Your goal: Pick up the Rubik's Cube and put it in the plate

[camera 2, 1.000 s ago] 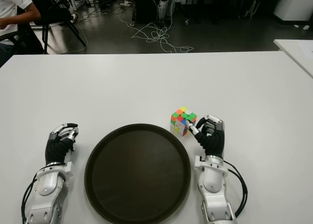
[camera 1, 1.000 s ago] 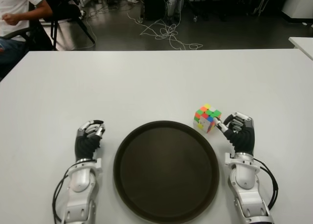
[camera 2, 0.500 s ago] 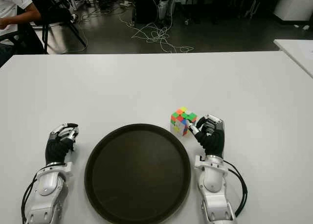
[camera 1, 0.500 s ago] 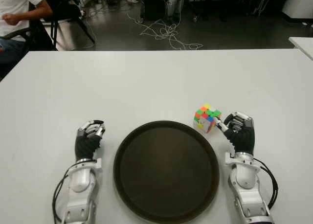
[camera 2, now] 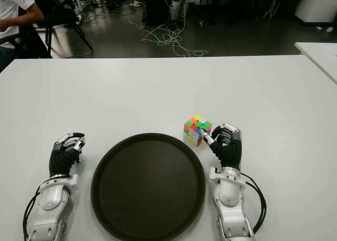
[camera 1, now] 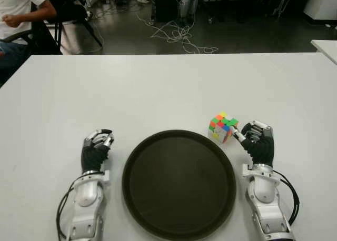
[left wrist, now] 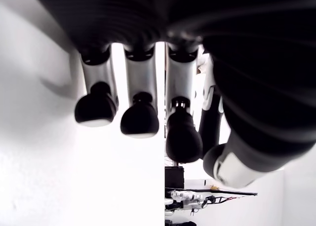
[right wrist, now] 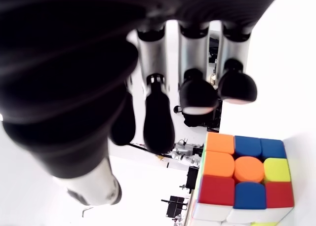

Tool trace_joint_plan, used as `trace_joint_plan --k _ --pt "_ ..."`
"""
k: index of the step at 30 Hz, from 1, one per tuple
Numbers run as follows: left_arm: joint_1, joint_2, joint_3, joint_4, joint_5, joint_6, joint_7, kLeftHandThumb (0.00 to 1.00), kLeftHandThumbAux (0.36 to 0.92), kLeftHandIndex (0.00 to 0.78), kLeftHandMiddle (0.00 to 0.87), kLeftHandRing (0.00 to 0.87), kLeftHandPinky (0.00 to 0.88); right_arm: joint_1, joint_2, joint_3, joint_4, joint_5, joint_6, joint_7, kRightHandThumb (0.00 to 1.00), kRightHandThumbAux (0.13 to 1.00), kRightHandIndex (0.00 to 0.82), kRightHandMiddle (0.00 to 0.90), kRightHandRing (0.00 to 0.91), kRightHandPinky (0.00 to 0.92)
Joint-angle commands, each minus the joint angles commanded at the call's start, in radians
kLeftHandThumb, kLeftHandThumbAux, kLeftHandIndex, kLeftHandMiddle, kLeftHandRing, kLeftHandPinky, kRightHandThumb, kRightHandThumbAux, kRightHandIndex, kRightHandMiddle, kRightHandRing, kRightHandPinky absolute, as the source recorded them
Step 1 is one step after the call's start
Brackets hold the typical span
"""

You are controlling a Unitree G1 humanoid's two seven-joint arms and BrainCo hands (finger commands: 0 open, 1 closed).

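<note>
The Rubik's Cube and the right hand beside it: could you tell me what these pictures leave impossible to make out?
- Whether the right hand touches the Rubik's Cube: eye views show them edge to edge; in the right wrist view the fingertips hover clear of it.
- The cube's far and bottom faces: turned away in every view.
- The plate: its near rim meets the eye views' bottom edge.
- Left hand, left of the plate: idle.

person (camera 1: 18, 9) cut off at frame edge | Rubik's Cube (right wrist: 242, 184) partly cropped
</note>
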Motion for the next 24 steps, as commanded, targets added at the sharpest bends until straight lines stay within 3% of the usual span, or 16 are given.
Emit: trace_joint_plan --k 11,19,24 --pt "-0.005 0.009 -0.003 0.003 0.012 0.005 -0.007 0.711 0.706 0.444 0.804 0.82 0.814 -0.017 -0.033 0.007 0.012 -0.051 -0.03 -0.008 0.195 0.839 0.685 0.795 0.825 0.832" --pt "-0.006 0.017 -0.01 -0.001 0.011 0.013 -0.012 0.709 0.706 0.444 0.805 0.819 0.816 -0.032 -0.076 0.011 0.016 -0.086 -0.06 0.039 0.184 0.824 0.683 0.795 0.824 0.832" --pt "0.0 0.016 -0.014 -0.01 0.007 0.018 -0.011 0.709 0.706 0.444 0.809 0.823 0.821 -0.046 -0.093 0.002 -0.014 -0.101 -0.031 0.085 0.171 0.818 0.687 0.799 0.829 0.833"
